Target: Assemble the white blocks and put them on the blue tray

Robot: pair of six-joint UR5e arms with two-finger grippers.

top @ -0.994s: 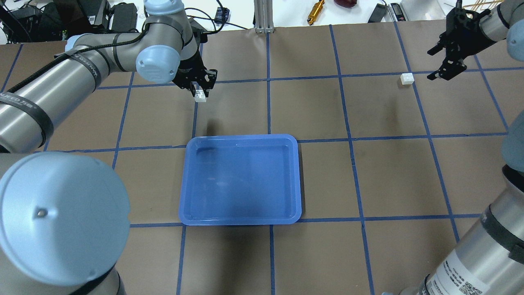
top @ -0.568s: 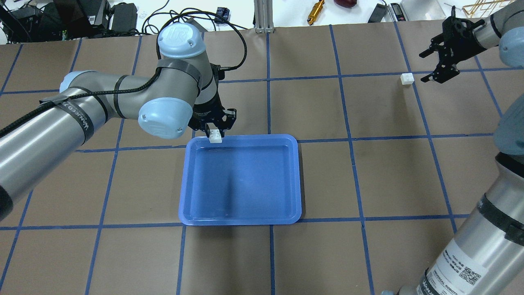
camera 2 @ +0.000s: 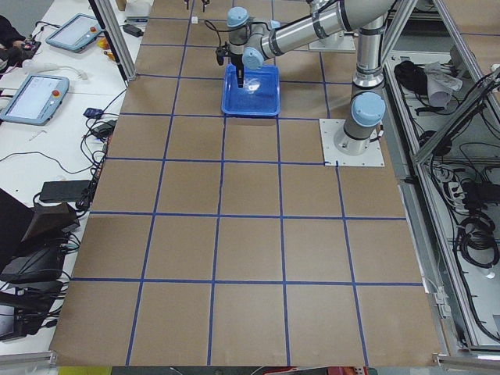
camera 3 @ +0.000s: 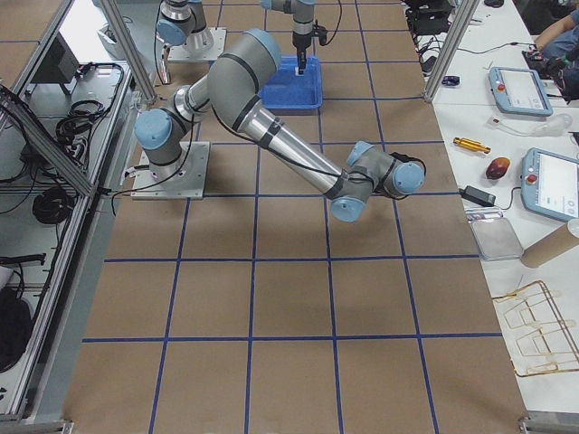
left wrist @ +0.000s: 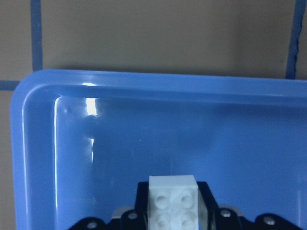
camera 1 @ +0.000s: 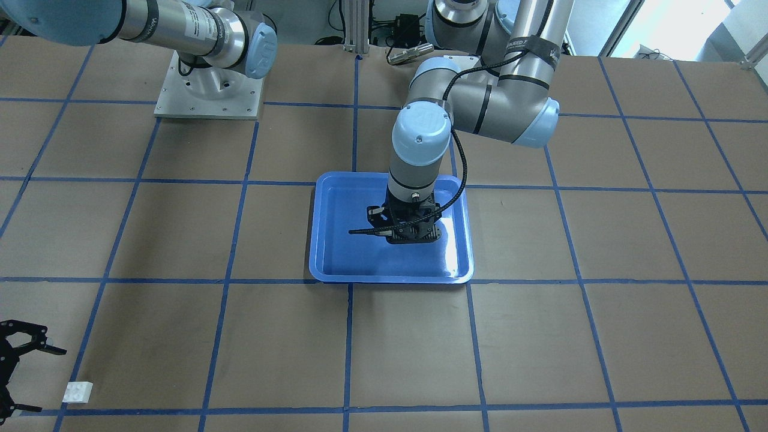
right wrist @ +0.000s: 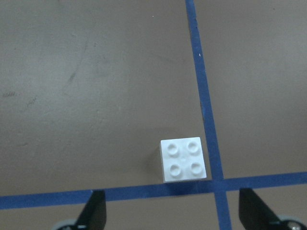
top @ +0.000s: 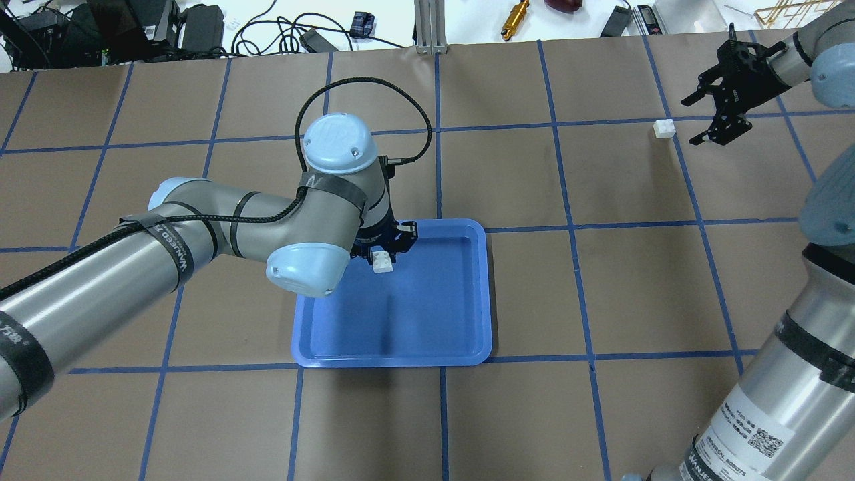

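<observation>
The blue tray (top: 427,314) lies at the table's middle. My left gripper (top: 382,257) is shut on a white block (top: 381,262), studs up, and holds it over the tray's far left part. The left wrist view shows this block (left wrist: 172,203) between the jaws, with the tray's rim (left wrist: 144,88) beyond it. In the front view the left gripper (camera 1: 408,235) hides its block. A second white block (top: 663,128) sits on a tape line at the far right. My right gripper (top: 695,121) is open and empty just right of it. The right wrist view shows this block (right wrist: 184,160) ahead of the spread fingers (right wrist: 94,212).
The brown table (top: 601,287) carries a blue tape grid. Cables, tools and a metal post (top: 427,27) lie beyond its far edge. The right arm's base plate (camera 1: 207,90) is bolted at the robot's side. Operator tables with tablets (camera 3: 520,90) flank the far side.
My left arm has carried its white block from the far-left grid square towards me, over the tray's rim and into the tray's area. My right gripper shifted slightly beside the second block, staying open.
</observation>
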